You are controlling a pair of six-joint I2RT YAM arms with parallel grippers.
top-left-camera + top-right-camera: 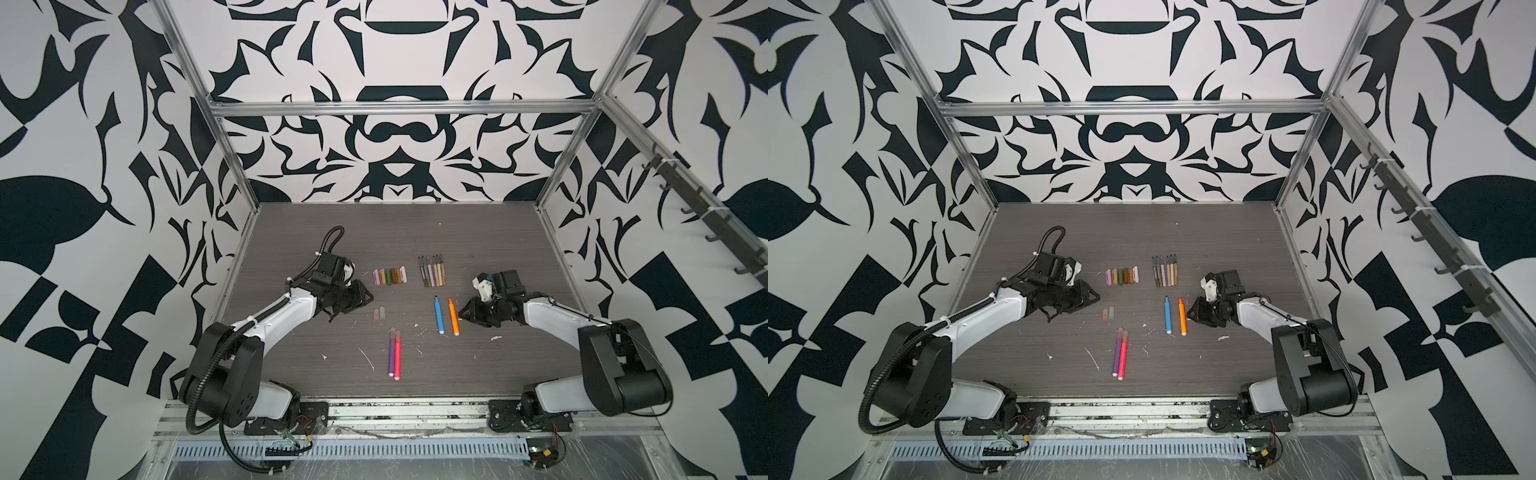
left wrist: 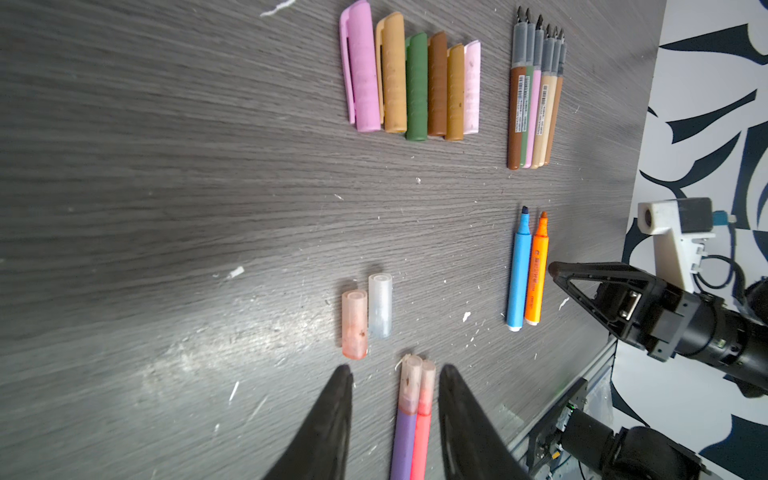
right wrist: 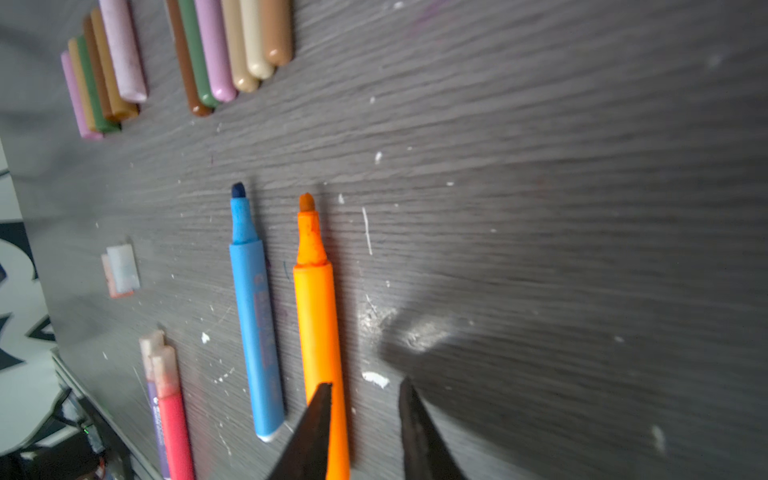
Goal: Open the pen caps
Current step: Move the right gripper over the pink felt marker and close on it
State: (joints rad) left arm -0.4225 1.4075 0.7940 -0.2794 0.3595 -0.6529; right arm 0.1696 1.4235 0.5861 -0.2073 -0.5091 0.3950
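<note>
The left end effector [image 2: 395,370] stands with fingers [image 2: 332,415] apart, gripping nothing. The purple and pink pens [image 2: 404,440], with fitted caps [image 2: 417,384], lie on the counter [image 2: 166,187] in line with the gap. Two loose translucent caps [image 2: 365,318] lie side by side just beyond.

Robotics lab cell. Aluminium frame [image 1: 399,109] and patterned panels [image 1: 399,54] are enclosing the table [image 1: 498,232], robot arms [image 1: 286,307] sitting at its front edge.

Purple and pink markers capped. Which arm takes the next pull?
Left. The open left gripper faces the capped purple and pink plastic markers; the right gripper sits beside the uncapped orange marker, farther off.
</note>
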